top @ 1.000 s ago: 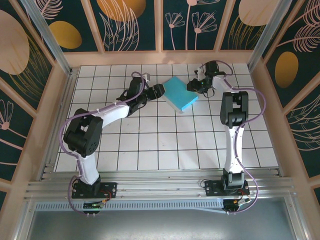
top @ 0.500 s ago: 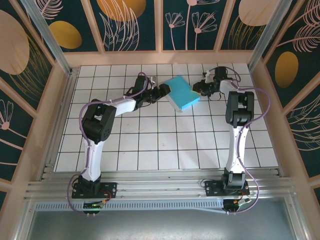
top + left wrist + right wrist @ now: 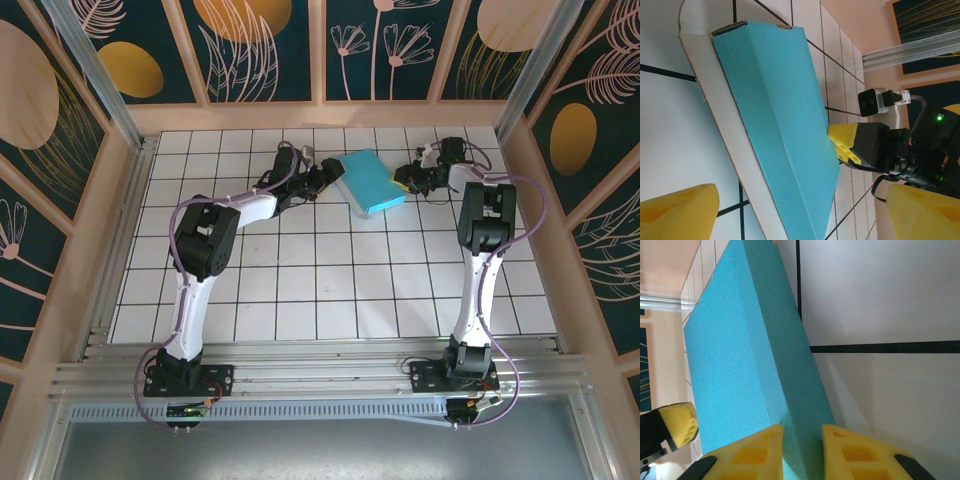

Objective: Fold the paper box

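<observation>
Paper box (image 3: 372,182), one, turquoise, lies on the tiled worktop (image 3: 300,280) near the far edge, between left claw (image 3: 328,178) and right claw (image 3: 403,180), two in all. Left wrist view: left claw spread, a finger either side of its end. Right wrist view: right claw pinches its edge.

White tiled table (image 3: 300,290), dark floral wall panels (image 3: 260,50) around it, metal rail (image 3: 320,375) nearest

I see the turquoise card box (image 3: 370,182) hemmed in on two sides, black-and-yellow left gripper (image 3: 332,178) spread wide at its left edge, right gripper (image 3: 400,182) pinching its right edge, pale wooden back wall (image 3: 320,115) near behind it, white tiled table (image 3: 330,270) open in front of it.
</observation>
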You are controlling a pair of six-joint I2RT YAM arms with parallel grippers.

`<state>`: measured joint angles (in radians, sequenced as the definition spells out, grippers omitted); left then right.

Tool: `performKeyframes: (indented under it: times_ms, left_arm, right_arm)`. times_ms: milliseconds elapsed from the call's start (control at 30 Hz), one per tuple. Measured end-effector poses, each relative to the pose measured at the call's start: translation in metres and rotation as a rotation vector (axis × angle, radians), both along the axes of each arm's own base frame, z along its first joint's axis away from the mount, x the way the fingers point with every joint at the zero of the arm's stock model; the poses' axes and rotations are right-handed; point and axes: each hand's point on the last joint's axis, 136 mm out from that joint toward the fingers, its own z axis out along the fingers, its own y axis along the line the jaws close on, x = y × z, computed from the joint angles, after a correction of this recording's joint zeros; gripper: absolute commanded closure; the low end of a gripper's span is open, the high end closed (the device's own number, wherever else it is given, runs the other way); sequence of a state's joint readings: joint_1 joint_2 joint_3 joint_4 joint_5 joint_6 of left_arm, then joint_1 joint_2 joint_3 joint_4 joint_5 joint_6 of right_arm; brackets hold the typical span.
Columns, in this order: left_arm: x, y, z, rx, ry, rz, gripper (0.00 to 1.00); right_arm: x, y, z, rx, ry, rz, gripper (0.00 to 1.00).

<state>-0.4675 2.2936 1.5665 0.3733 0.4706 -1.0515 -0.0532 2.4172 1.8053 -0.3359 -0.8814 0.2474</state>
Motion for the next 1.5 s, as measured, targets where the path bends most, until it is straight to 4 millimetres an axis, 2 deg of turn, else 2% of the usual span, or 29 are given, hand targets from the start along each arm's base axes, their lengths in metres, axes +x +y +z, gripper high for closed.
performKeyframes:
  times_ms: [233,467,667,833,1000,1167,1333,1400,1500]
  left_arm:
    - [0.011,-0.009,-0.027,-0.038,0.072,0.01,0.13]
    - [0.024,-0.019,-0.027,-0.15,0.1,0.018,0.16]
    - [0.033,-0.032,-0.028,-0.21,0.111,0.006,0.25]
    - [0.033,-0.055,-0.03,-0.254,0.115,-0.015,0.32]
    - [0.025,-0.071,-0.034,-0.28,0.136,-0.027,0.48]
    - [0.022,-0.075,-0.036,-0.273,0.138,-0.029,0.58]
    - [0.021,-0.072,-0.048,-0.187,0.128,-0.042,0.67]
    - [0.022,-0.071,-0.045,-0.146,0.11,-0.049,0.69]
    - [0.023,-0.066,-0.024,-0.071,0.054,-0.071,0.69]
  right_arm:
    - [0.0,0.0,0.0,0.005,0.009,-0.003,0.77]
    - [0.001,-0.001,0.0,0.007,0.016,-0.005,0.77]
    - [0.001,-0.002,0.0,0.009,0.018,-0.004,0.77]
    - [0.001,-0.002,0.0,0.009,0.018,-0.005,0.77]
    - [0.001,-0.002,0.0,0.009,0.018,-0.006,0.76]
    - [0.002,-0.003,0.001,0.018,0.025,-0.017,0.66]
    - [-0.001,-0.006,0.005,0.01,0.021,-0.032,0.56]
    - [-0.005,-0.008,0.007,-0.003,0.033,-0.046,0.53]
    - [-0.015,-0.013,0.017,-0.03,0.04,-0.072,0.48]
